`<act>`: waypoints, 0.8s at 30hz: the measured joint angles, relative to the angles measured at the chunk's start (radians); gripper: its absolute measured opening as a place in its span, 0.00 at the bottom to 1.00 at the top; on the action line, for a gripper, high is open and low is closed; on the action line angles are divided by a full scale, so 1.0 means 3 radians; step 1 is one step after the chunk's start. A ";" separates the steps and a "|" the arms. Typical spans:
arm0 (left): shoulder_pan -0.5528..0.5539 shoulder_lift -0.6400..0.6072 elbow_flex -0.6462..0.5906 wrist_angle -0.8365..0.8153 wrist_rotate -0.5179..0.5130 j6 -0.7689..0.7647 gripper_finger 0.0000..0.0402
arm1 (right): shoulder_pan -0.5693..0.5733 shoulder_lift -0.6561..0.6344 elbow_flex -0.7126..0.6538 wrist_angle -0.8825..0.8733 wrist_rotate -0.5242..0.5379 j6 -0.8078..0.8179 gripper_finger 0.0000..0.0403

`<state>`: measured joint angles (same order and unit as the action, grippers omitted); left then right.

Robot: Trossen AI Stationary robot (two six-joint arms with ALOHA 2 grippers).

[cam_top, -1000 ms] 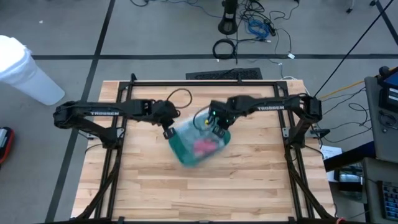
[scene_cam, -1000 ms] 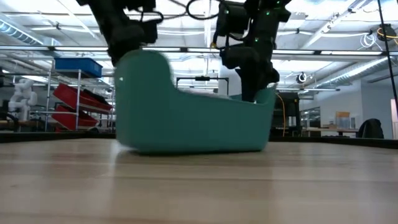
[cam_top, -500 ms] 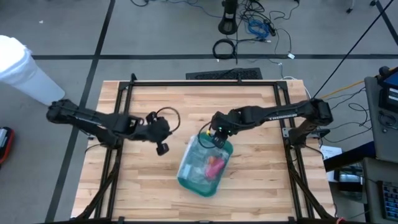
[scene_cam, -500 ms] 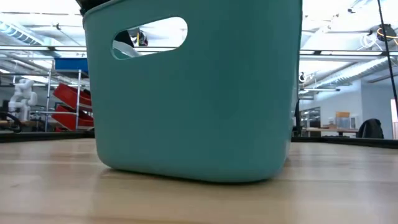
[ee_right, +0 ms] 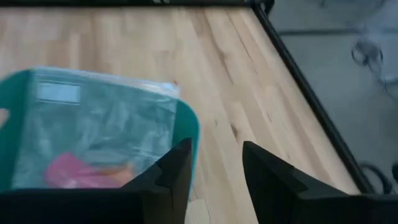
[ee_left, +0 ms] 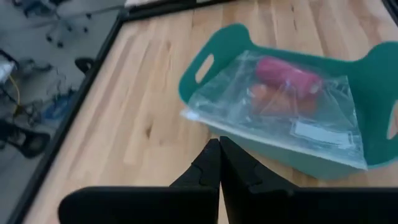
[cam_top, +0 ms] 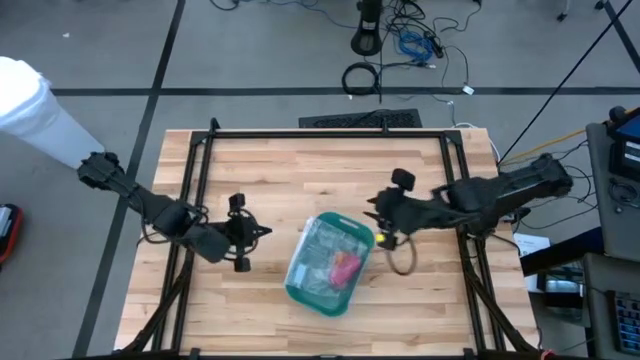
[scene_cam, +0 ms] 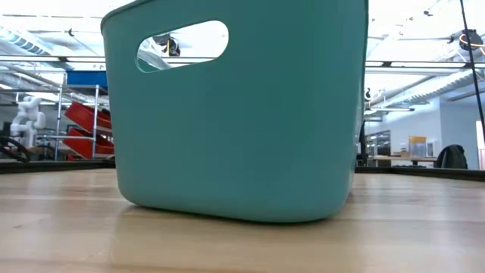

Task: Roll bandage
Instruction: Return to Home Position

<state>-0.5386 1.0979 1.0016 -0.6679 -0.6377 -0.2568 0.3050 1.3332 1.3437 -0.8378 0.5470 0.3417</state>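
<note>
High view: the pink bandage roll [cam_top: 345, 266] lies bagged in the green bin [cam_top: 300, 290] at the table's [cam_top: 420, 160] middle, left gripper [ee_left: 219, 144] jaws together, right gripper [ee_right: 216, 149] jaws apart, its cable loop [cam_top: 402, 266] beside the rim liable to snag.

Low view: the green bin [scene_cam: 242, 136] is filling the middle of the frame, its rim running off the top edge and its wall screening everything inside it. Left wrist view: the transparent zip bag [ee_left: 280, 115] is showing a pink roll [ee_left: 287, 74] and an orange item [ee_left: 264, 96], both too blurred to name, while its white label [ee_left: 314, 132] is proving too small to read. The bin's far end is running off that picture's edge.
</note>
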 joint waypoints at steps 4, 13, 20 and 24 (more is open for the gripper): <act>0.0108 -0.0087 0.0000 0.0169 0.0020 0.0223 0.01 | 0.0192 -0.0284 0.0003 -0.0012 0.0203 -0.0095 0.27; 0.0312 -0.0152 0.0000 0.0533 0.0291 0.0864 0.01 | 0.0461 -0.0634 0.0003 -0.0251 0.0463 -0.0072 0.01; 0.0309 -0.0152 0.0001 0.0877 0.0406 0.1076 0.01 | 0.0695 -0.0644 0.0003 -0.0624 0.1050 0.0114 0.00; 0.0311 -0.0152 0.0001 0.0914 0.0456 0.1087 0.01 | 0.0873 -0.0710 0.0003 -0.0852 0.1205 0.0338 0.00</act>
<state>-0.4454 1.0523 1.0019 -0.3937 -0.5009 0.0692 0.5669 1.1203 1.3445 -1.0934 0.9085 0.4430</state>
